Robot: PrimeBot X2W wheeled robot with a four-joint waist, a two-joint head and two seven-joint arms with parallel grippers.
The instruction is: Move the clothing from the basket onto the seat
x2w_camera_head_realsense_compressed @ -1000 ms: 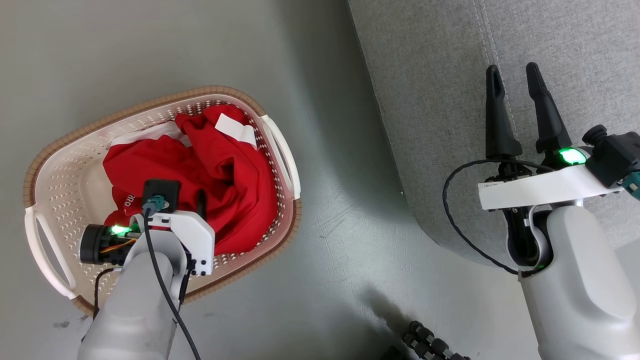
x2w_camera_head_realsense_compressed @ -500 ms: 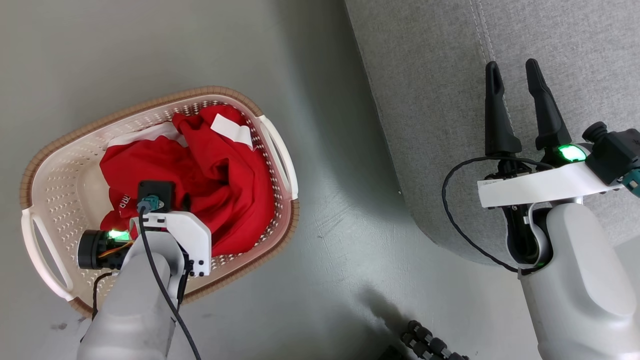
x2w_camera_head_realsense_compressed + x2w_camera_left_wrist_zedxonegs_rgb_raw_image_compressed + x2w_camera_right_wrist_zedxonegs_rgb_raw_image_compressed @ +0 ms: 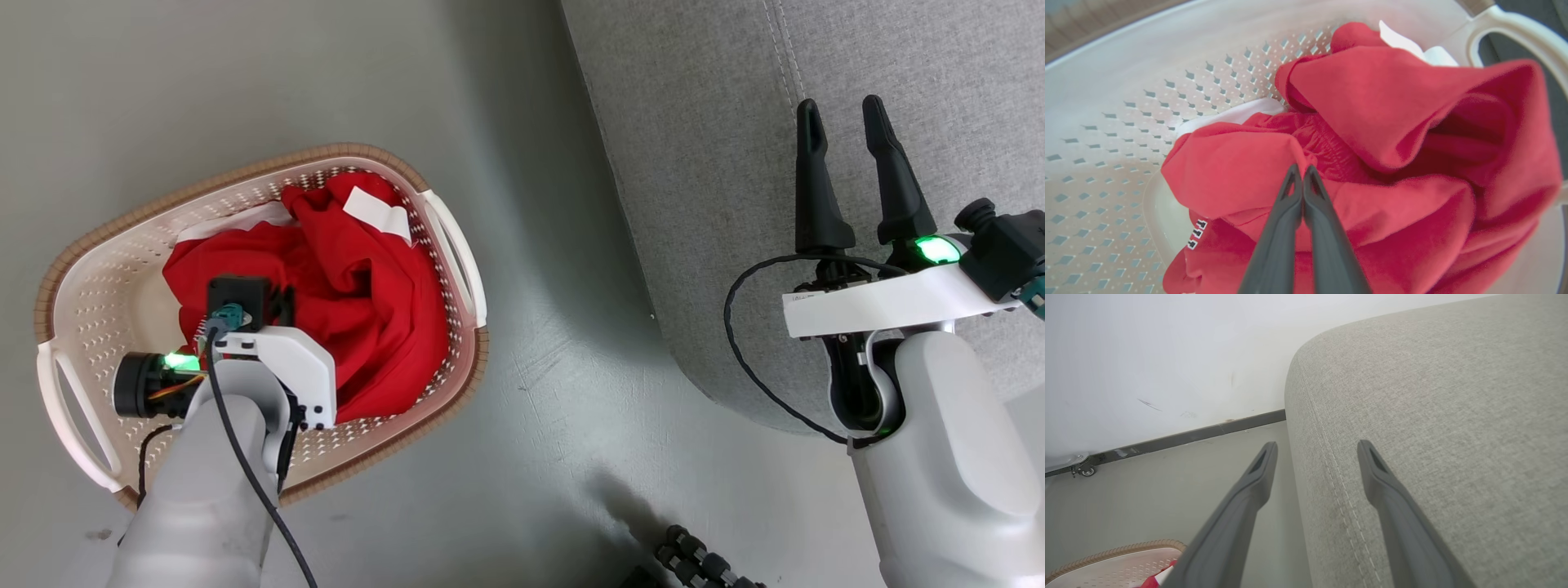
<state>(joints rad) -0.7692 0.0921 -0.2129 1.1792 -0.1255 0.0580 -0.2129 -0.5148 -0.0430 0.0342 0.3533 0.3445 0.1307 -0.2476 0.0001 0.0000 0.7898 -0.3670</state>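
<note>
Left gripper [image 3: 1302,170], pressed together, seemingly pinches the clothing [image 3: 1392,102] in the basket [image 3: 82,245], frame left. Right gripper [image 3: 845,122] stands spread over the seat [image 3: 694,163].

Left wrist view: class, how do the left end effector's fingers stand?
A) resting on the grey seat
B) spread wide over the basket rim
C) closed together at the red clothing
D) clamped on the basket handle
C: the left end effector has its fingers meeting at the tips, against the red clothing in the basket.
</note>
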